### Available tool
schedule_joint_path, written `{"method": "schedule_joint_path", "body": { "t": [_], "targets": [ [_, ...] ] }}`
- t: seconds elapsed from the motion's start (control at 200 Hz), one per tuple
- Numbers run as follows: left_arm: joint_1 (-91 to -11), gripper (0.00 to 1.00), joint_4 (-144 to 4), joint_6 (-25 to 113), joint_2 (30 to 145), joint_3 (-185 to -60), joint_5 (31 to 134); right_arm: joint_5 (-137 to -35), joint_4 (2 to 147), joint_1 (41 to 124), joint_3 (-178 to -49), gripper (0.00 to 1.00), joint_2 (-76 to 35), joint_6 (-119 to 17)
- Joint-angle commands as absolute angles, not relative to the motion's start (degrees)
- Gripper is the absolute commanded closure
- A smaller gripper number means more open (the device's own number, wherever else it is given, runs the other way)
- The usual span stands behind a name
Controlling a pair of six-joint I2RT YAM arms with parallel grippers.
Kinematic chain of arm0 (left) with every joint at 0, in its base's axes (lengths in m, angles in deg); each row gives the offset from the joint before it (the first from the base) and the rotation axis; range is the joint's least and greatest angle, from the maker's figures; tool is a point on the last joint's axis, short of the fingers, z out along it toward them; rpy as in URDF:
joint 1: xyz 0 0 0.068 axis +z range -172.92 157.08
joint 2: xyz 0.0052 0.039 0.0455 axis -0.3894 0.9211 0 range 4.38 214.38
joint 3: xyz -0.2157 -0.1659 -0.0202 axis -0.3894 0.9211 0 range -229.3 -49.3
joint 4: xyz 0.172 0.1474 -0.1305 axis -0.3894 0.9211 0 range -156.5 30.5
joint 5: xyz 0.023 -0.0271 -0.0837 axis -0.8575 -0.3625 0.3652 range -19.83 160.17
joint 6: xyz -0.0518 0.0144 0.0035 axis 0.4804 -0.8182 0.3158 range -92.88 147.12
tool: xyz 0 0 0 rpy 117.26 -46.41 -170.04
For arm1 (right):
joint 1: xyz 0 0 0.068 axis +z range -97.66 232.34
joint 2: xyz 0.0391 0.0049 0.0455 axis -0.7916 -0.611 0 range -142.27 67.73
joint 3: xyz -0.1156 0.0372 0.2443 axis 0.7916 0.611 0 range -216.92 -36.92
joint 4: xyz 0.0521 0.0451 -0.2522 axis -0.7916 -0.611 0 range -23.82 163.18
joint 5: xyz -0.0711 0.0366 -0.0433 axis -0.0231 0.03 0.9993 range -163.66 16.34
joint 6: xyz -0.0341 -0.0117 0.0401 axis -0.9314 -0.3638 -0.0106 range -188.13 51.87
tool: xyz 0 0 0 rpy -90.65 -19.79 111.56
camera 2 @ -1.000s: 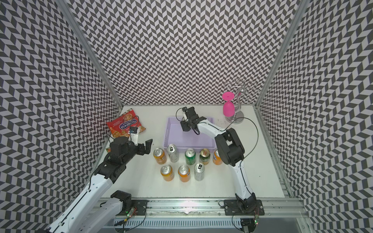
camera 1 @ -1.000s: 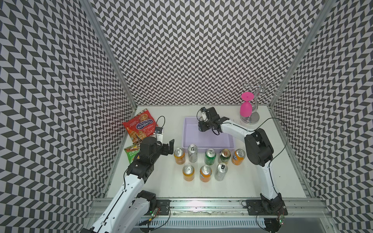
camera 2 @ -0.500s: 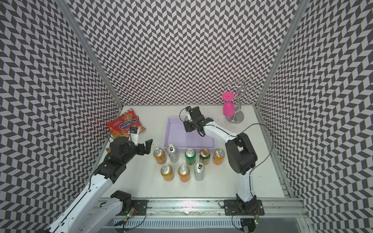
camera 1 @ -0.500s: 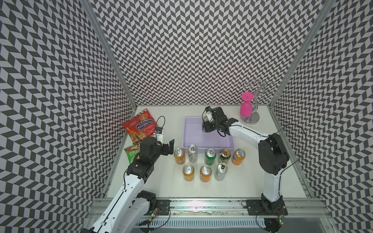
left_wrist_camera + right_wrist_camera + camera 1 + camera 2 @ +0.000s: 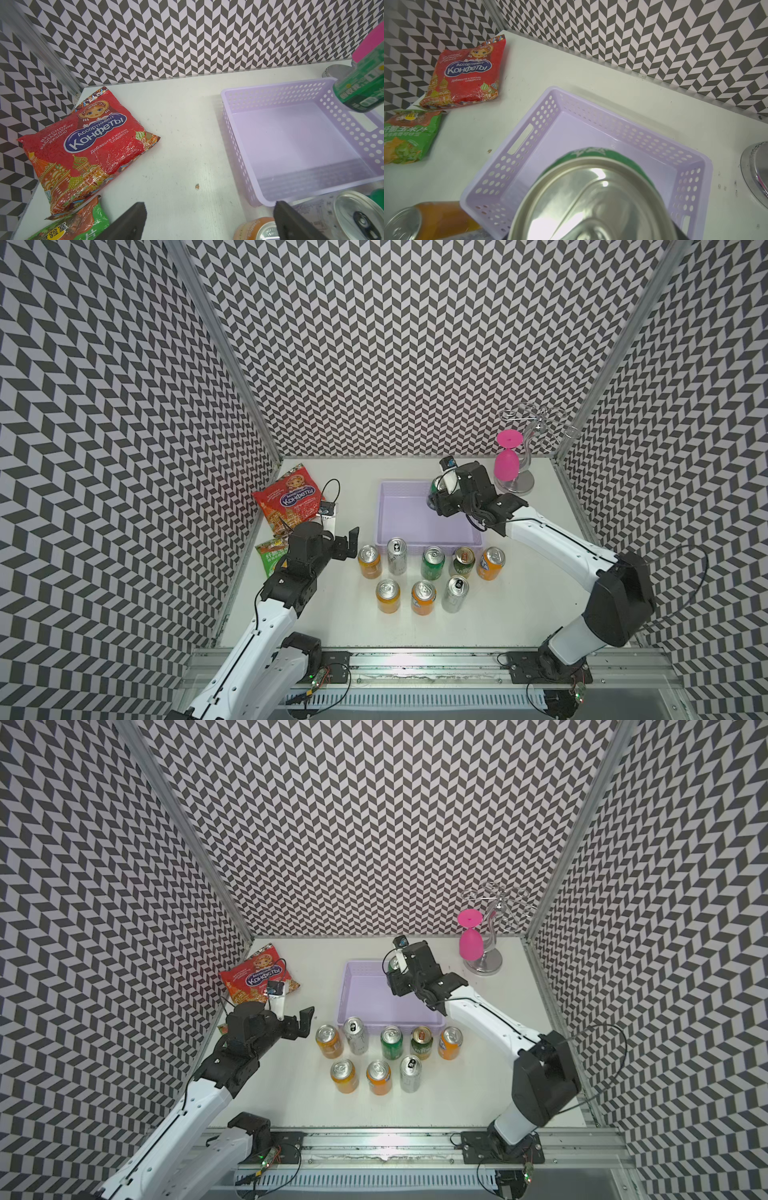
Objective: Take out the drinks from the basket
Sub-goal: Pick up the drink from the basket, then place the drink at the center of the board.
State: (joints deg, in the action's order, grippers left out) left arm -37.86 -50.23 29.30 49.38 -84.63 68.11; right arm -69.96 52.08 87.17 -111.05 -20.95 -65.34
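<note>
Cans (image 5: 432, 563), eight, are standing before basket (image 5: 383, 514); right pincer (image 5: 439, 494) is clasping ninth can (image 5: 361, 91) above it; left pincer (image 5: 209, 209) is gaping, empty.

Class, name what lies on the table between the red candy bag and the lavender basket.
Nothing but bare table separates red bag and basket, clearest in the left wrist view.

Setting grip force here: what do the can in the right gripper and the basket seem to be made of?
The green can in the right gripper: probably aluminium; shiny silver top with glare, glossy printed green wall. The basket: looks like moulded plastic, matte lavender, with rows of round holes and a rounded rim.
</note>
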Motion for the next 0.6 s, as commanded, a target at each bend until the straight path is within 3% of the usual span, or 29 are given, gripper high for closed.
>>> {"method": "schedule_joint_path", "body": {
  "t": [0.0,0.35,0.596],
  "targets": [
    [-37.5,0.01,-51.2,28.6,49.0,-84.8,68.2,-67.4,56.0,88.9,-109.4,0.38,-13.4,-64.4],
    [-37.2,0.01,-51.4,28.6,48.7,-84.6,68.2,-67.1,49.6,91.5,-104.7,0.38,0.8,-60.8],
    [-37.2,0.01,-51.5,28.6,48.8,-84.6,68.5,-61.2,37.4,94.7,-104.1,0.38,5.7,-56.5]
  ]
}}
